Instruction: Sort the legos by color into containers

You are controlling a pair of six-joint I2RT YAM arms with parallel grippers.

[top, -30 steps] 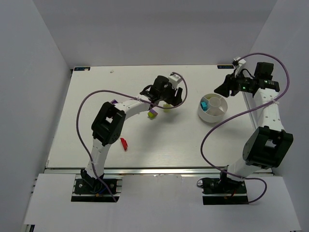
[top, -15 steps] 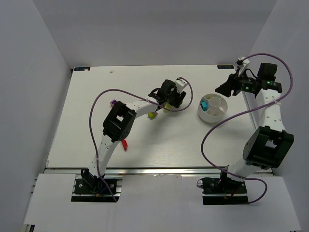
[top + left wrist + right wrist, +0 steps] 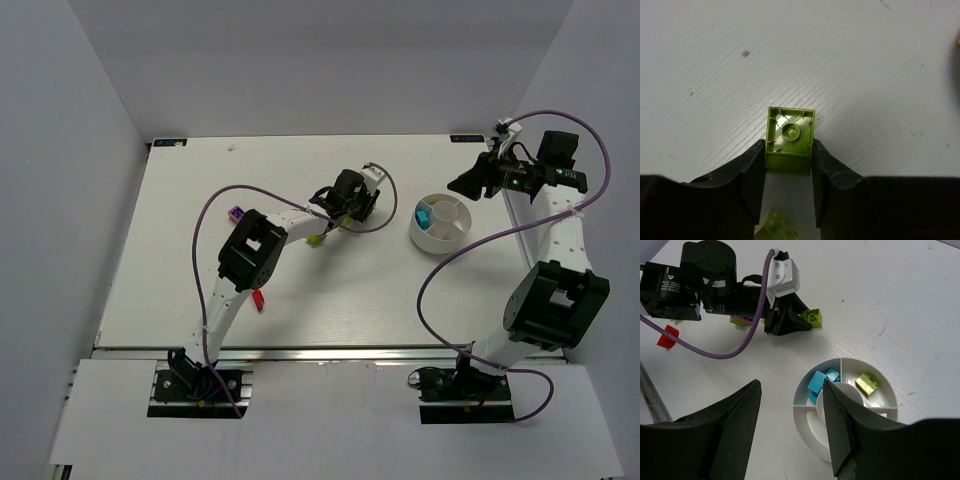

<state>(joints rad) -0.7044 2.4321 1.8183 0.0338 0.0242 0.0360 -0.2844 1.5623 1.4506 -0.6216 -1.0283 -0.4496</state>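
Note:
My left gripper (image 3: 789,152) is low on the table, its jaws pressed against both sides of a lime brick (image 3: 790,131) that lies on its side with the hollow underside facing the camera. The top view shows this gripper (image 3: 347,215) left of the round white divided bowl (image 3: 437,238). My right gripper (image 3: 791,390) is open and empty, high above the bowl (image 3: 805,412). One compartment holds cyan bricks (image 3: 819,381), another a lime brick (image 3: 866,384). The held brick (image 3: 812,317) shows at the left gripper's tip.
A red brick (image 3: 257,298) lies at the front left, a purple one (image 3: 236,213) further left, and a lime-and-purple brick (image 3: 316,238) under the left arm. A blurred lime piece (image 3: 774,227) shows between the left fingers. The purple cable loops over the table.
My left arm has reached further right and dropped toward the table, bringing its jaws around the lime brick. The right arm has barely moved.

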